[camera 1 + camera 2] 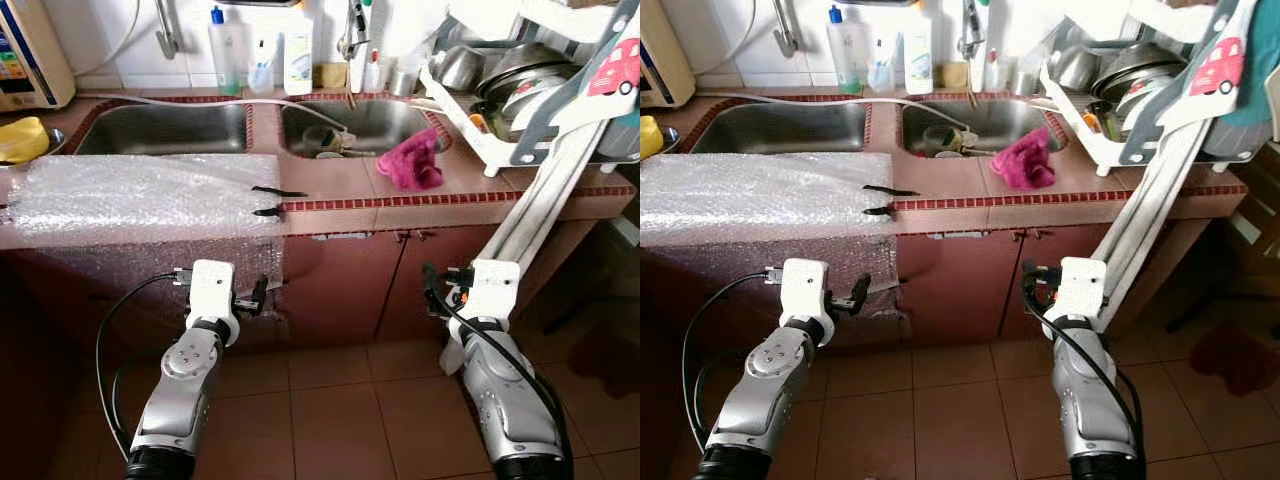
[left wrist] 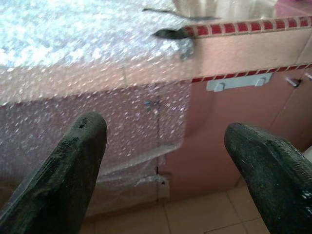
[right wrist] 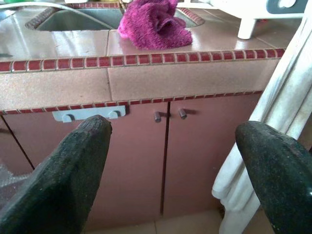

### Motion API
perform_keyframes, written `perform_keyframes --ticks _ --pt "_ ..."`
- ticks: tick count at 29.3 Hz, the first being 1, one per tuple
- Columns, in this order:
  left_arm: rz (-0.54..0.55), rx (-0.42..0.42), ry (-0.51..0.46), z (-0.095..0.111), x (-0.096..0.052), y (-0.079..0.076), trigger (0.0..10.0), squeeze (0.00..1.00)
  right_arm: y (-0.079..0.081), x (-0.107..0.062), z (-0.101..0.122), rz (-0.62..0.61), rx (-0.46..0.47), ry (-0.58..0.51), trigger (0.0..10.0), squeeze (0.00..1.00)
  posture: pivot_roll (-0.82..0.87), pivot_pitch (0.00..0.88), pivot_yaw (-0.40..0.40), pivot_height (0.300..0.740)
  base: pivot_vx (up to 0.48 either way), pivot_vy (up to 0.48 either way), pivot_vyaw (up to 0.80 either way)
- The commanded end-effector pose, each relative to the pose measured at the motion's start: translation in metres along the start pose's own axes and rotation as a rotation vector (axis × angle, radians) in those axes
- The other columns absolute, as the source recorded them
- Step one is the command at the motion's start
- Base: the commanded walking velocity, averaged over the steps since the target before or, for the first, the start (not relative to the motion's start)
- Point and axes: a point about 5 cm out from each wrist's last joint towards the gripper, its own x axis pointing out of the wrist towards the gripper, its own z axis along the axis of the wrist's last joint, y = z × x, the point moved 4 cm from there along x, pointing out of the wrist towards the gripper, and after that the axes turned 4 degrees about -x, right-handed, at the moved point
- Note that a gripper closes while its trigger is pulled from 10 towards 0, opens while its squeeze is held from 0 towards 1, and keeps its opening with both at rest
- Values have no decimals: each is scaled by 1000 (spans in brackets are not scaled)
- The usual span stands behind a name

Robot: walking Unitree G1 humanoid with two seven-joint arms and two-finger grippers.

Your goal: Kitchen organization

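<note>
- A tiled counter (image 1: 340,215) with a red-trimmed edge stands over brown cabinets on a tiled floor (image 1: 330,410).
- Bubble wrap (image 1: 140,195) covers its left part and hangs down the front.
- The double sink (image 1: 165,128) holds some dishes on the right; a pink cloth (image 1: 412,162) lies beside it, a dish rack (image 1: 520,90) further right.
- The left gripper (image 2: 165,165) and right gripper (image 3: 173,170) are both spread wide and empty, low before the cabinets.

Dish rack (image 1: 520,90) cut off at frame's top-right edge.

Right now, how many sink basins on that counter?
2: left basin behind the bubble wrap; right basin behind the pink cloth, dishes inside.
</note>
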Motion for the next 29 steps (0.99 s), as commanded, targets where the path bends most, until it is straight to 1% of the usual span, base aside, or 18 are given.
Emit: perform_keyframes --ticks 1,5,12,23,27,29 --pt "12 11 1 1 0 4 10000 0 1 2 1 1 5 -2 10000 0 51 0 -11 740 0 439 0" --pt "-3 18 -7 3 1 0 10000 0 -1 0 -3 -17 11 12 10000 0 48 0 -7 740 0 440 0" --pt "2 17 -4 3 1 1 10000 0 -9 2 -3 -42 15 14 10000 0 47 0 -5 740 0 463 0" --pt "1 14 -1 2 2 -1 10000 0 -11 3 -3 -46 10 14 10000 0 42 0 -11 740 0 455 0" --pt "9 14 -4 3 3 0 10000 0 -11 3 -2 -45 7 12 10000 0 41 0 -11 740 0 328 0" --pt "14 3 -19 5 3 0 10000 0 -10 3 -2 -44 5 11 10000 0 40 0 -14 740 0 0 0"
